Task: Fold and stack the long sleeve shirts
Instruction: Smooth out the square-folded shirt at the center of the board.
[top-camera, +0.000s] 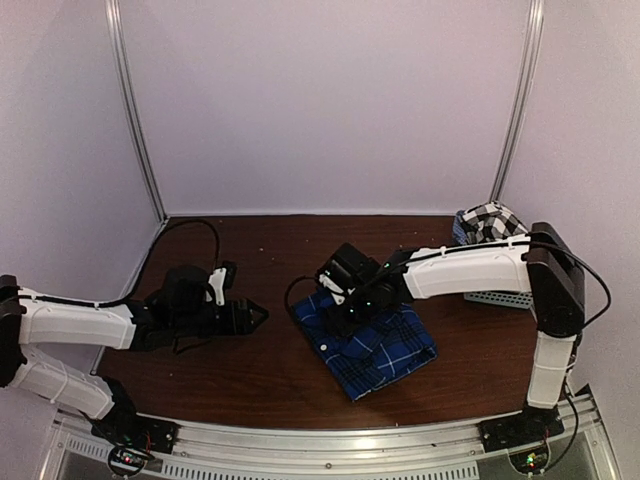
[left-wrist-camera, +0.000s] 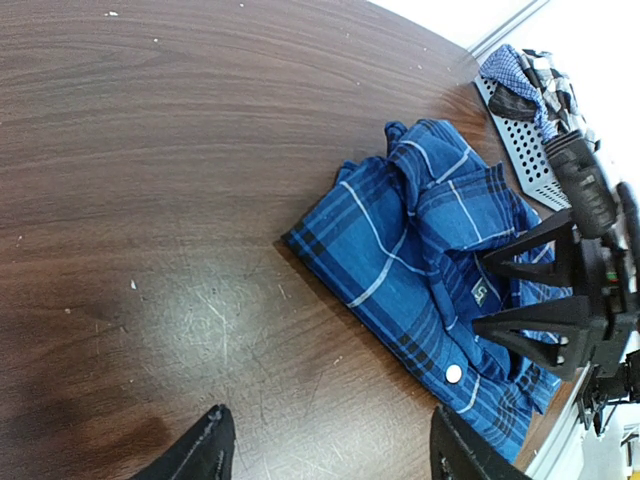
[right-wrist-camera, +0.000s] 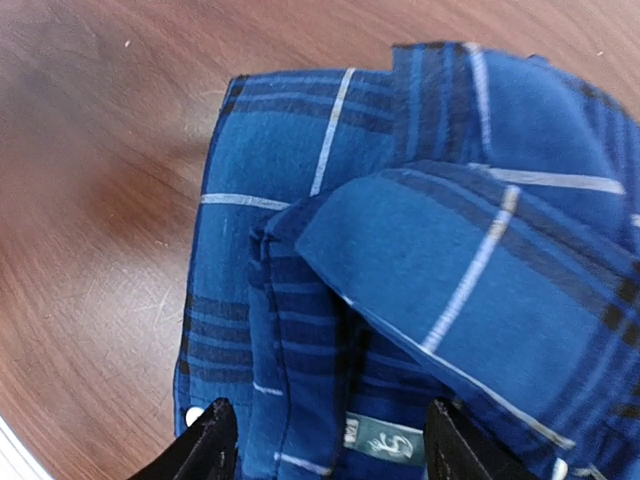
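Fingers wide apart, the right end effector (right-wrist-camera: 325, 445) hangs over the blue plaid shirt (right-wrist-camera: 400, 230); the left end effector (left-wrist-camera: 325, 452) is spread above the counter (left-wrist-camera: 150, 200), gripping nothing.

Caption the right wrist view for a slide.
Right gripper, jaws open, poised above the collar label of the folded blue plaid shirt on the table.

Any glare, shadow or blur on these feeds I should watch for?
Left wrist: pale glare patch on the table, top right corner blown out white. Right wrist: blue plaid shirt fairly sharp, table at upper left shadowed and soft. Top external: well lit overall, shirt pattern small but readable.
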